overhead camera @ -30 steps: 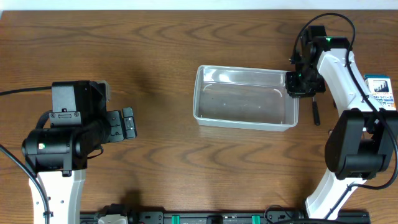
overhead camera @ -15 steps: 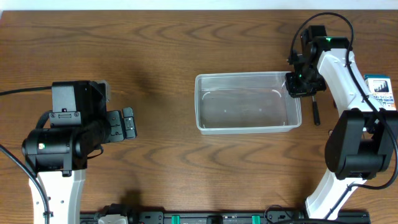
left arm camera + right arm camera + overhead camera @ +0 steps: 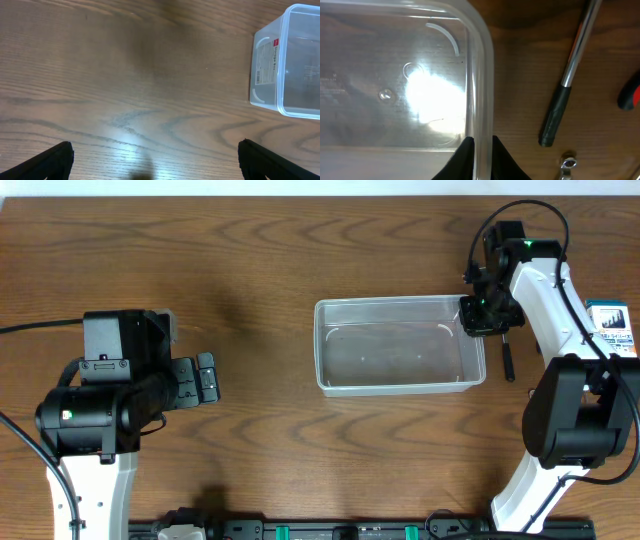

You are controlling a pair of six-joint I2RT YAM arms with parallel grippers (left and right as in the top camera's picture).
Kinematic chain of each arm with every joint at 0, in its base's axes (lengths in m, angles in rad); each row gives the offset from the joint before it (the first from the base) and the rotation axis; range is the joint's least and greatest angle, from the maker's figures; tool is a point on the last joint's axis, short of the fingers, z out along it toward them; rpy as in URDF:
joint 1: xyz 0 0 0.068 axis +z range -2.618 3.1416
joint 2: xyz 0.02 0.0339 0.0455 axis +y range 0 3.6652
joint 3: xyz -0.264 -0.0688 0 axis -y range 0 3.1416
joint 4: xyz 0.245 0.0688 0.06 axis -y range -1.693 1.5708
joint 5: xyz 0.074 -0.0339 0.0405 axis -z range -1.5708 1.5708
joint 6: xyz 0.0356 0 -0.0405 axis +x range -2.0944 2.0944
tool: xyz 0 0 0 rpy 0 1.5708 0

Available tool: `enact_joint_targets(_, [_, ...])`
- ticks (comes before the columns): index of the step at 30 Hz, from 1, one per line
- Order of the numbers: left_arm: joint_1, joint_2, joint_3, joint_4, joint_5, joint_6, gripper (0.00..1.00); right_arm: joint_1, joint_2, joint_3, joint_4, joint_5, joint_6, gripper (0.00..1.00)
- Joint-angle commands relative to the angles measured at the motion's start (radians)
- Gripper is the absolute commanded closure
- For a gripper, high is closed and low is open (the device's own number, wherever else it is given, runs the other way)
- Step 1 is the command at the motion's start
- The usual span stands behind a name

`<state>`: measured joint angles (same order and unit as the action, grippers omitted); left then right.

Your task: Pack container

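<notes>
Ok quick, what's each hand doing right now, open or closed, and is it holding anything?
The left hand is open and holds nothing.
The right hand is closed on the rim of the container.

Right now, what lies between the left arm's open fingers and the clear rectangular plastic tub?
Only bare brown wooden tabletop separates the fingers from the clear plastic tub, seen plainly in the left wrist view.
</notes>
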<state>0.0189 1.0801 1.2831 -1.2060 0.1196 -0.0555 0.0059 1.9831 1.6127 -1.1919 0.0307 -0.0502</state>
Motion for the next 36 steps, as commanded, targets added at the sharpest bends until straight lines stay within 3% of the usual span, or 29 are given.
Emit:
enact_joint_targets(1, [0.005, -0.003, 0.013, -0.001, -0.016, -0.009, 0.02, 0.008, -0.001, -0.005, -0.001, 0.018, 0.031, 0.86])
enact_joint_targets(19, [0.005, -0.003, 0.013, -0.001, -0.016, -0.009, 0.02, 0.009, -0.001, -0.005, 0.003, -0.013, 0.043, 0.81])
enact_joint_targets(30, [0.005, -0.003, 0.013, -0.002, -0.016, -0.009, 0.02, 0.008, -0.001, -0.005, 0.003, -0.012, 0.108, 0.69])
enact_joint_targets(36, [0.005, -0.003, 0.013, -0.002, -0.016, -0.009, 0.02, 0.008, -0.001, -0.005, 0.004, -0.012, 0.152, 0.73])
